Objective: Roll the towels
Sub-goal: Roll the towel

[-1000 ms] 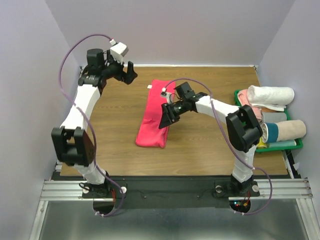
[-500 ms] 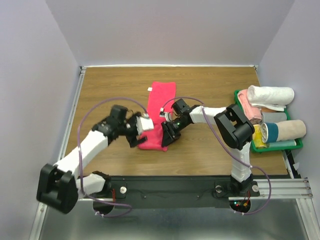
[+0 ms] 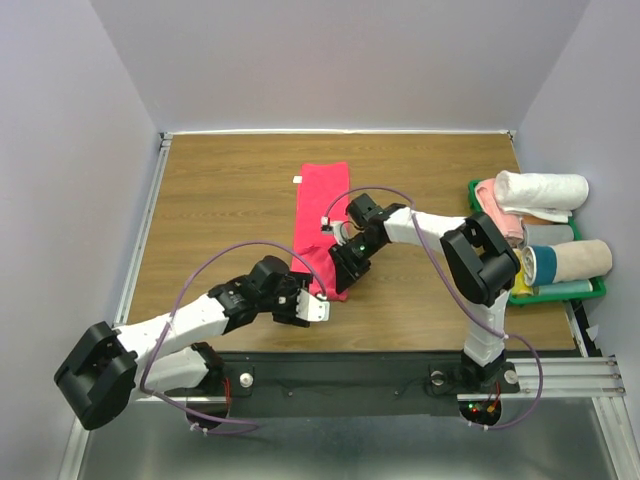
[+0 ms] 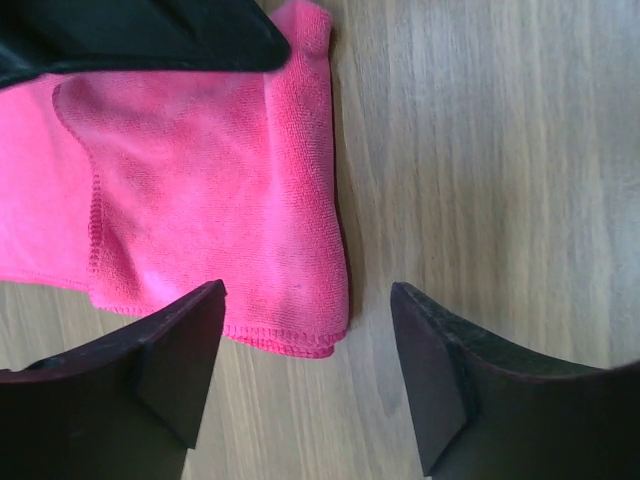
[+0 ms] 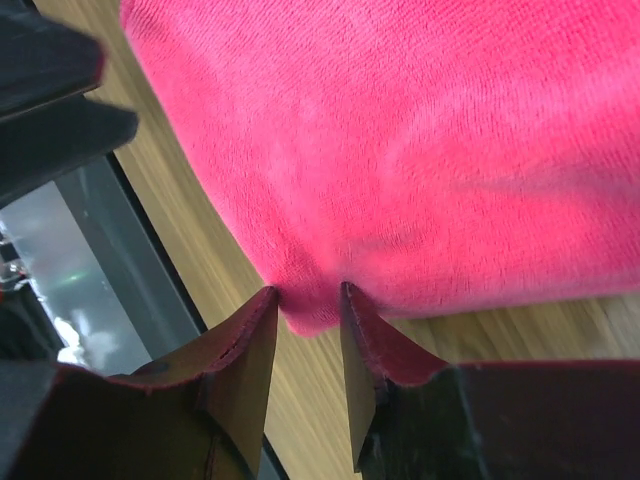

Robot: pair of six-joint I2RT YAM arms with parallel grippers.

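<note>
While two arms work over the wooden table (image 3: 220,200), only one towel (image 3: 322,205) lies spread on it: a bright pinkish-red strip folded lengthwise, with a single small white tag (image 3: 298,180) at its far-left corner. Well off to the right of both grippers stands one green bin (image 3: 570,293) holding rolled towels (image 3: 545,188). At least four can be counted, white, pink, beige and a teal-and-yellow one, though the pile hides whether there are more.

The left arm stretches low and forward from its base, forearm nearly flat to the table, bringing the left gripper (image 3: 300,305) to the near end of the strip. In the left wrist view its jaws stand apart and hold nothing. The towel's (image 4: 200,190) near left corner lies just ahead of the left gripper (image 4: 305,370), between the two fingers (image 4: 170,370).

The right arm folds back at the elbow and reaches leftward. The right gripper (image 3: 345,270) points down onto the near part of the cloth, just beyond the left gripper. Its fingertips (image 5: 245,340) have nearly met, and they stand on either side of a corner of the towel (image 5: 400,150).
</note>
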